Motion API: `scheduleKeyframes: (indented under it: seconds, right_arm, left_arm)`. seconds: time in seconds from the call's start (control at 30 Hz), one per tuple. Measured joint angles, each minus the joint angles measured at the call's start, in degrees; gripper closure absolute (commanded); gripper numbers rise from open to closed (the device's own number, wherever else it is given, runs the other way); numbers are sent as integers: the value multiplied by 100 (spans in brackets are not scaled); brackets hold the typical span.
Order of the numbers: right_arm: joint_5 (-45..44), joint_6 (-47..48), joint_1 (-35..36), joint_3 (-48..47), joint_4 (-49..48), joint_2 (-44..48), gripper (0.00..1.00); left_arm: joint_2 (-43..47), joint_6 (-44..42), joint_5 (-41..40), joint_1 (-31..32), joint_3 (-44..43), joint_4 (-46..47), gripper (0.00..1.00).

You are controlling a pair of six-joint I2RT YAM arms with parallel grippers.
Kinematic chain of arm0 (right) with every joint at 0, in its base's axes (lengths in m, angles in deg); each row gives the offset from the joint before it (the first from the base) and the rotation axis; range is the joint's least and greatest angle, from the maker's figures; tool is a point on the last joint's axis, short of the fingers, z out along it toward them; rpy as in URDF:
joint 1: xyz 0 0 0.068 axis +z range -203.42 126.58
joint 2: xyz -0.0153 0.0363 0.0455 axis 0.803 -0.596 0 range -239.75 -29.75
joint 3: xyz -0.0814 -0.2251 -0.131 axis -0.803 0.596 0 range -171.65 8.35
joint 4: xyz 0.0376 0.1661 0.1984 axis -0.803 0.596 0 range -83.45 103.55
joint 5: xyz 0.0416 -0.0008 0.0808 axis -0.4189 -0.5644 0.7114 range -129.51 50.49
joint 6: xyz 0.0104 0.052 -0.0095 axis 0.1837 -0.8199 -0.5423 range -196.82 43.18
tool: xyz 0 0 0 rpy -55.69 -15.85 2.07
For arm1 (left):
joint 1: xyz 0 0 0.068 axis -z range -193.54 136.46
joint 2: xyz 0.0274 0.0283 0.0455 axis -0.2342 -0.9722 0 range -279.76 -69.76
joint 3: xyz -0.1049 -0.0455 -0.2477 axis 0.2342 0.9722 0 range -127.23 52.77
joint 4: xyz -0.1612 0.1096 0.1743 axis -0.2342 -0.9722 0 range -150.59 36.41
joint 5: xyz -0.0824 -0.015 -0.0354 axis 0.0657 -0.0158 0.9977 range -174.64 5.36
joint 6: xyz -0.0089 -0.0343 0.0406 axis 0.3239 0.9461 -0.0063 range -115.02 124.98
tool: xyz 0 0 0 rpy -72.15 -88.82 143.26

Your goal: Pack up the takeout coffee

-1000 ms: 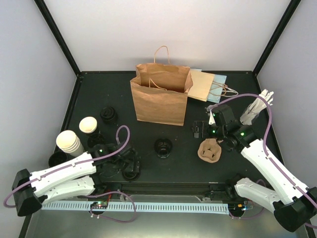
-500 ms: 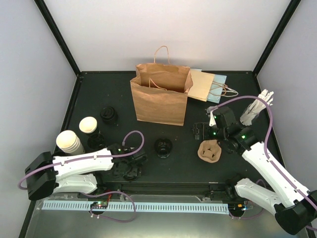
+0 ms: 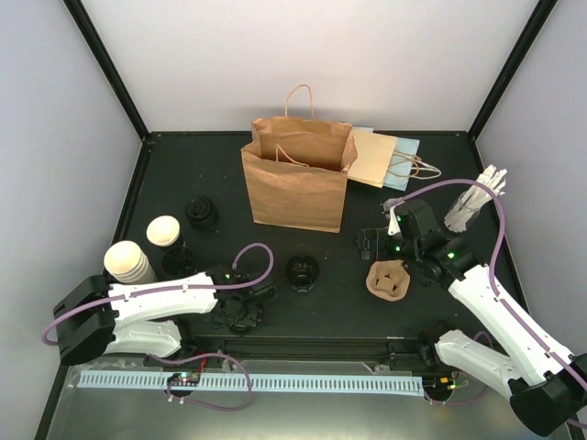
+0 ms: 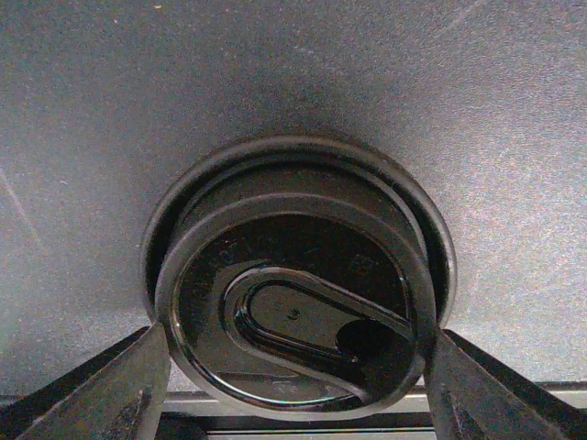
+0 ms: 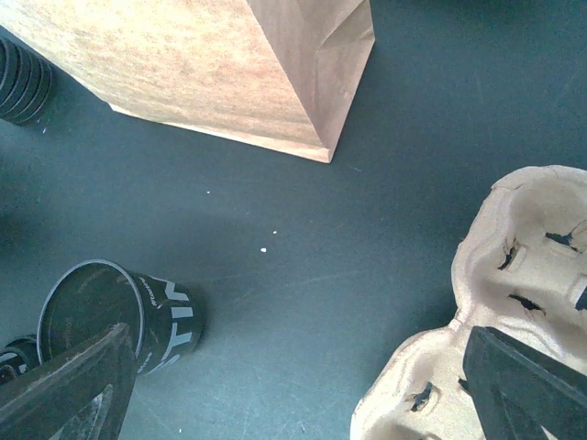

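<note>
**Where we stand**

We see the left gripper [image 3: 241,314] low at the desk's [image 3: 220,174] near edge, its fingers flanking a small black round plastic lid [image 4: 293,312]. Whether they grip it we cannot tell. The right gripper [image 3: 370,244] hangs released beside the brown moulded-pulp carrier [image 3: 388,280]. One cream-white, black-sleeved paper cup [image 3: 164,231] stands open at the left. An open black one [image 3: 303,271] stands mid-desk.
</note>
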Motion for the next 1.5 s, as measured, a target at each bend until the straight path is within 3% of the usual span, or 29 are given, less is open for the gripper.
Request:
scheduleKeyframes:
  seconds: [0.23, 0.57, 0.63, 0.77, 0.93, 1.17, 1.5]
  right_arm:
    - [-15, -2, 2, 0, -11, -4, 0]
    - [-20, -2, 2, 0, -13, -4, 0]
    - [-20, -2, 2, 0, -13, -7, 0]
    - [-20, -2, 2, 0, -15, -11, 0]
    - [-17, -2, 2, 57, -52, -11, 0]
    - [-15, 0, 2, 70, -52, -13, 0]
    - [-15, 0, 0, 70, -52, -15, 0]
  left_arm:
    - [-79, -173, 61, 0, -66, 133, 36]
    - [-122, -328, 70, 0, -356, -24, 37]
    - [-111, -365, 52, 0, -525, -109, 34]
    - [-105, -420, -7, 0, -710, -227, 16]
    - [-105, -470, 9, -90, -560, -243, 9]
    - [-35, -627, 144, -503, -101, -48, 9]
    - [-31, -861, 308, -765, 111, 216, 16]
